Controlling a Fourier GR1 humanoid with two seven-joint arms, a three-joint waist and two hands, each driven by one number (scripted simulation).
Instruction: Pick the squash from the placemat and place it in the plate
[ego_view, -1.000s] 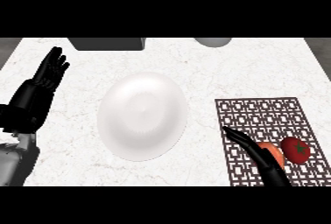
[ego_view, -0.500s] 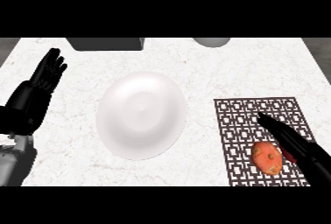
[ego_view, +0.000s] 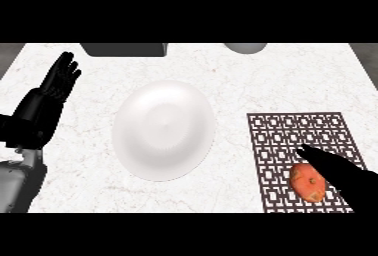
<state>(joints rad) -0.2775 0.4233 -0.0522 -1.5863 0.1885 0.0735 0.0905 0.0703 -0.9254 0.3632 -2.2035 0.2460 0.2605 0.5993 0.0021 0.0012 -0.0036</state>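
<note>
An orange squash (ego_view: 306, 182) lies on the brown patterned placemat (ego_view: 299, 135) at the lower right of the counter. My right hand (ego_view: 341, 174) comes in from the lower right, fingers straight, lying right beside the squash on its right, not curled round it. A white plate (ego_view: 164, 129) sits at the counter's middle, left of the placemat, with nothing on it. My left hand (ego_view: 52, 92) rests open at the left edge, fingers up.
A dark grey block (ego_view: 124, 49) and a pale grey round object (ego_view: 246, 47) stand at the counter's far edge. The counter's top is white marble (ego_view: 273, 80).
My right hand has shifted to the right across the placemat, from over the squash to its right side. The squash shows fully now. The left hand has stayed still.
</note>
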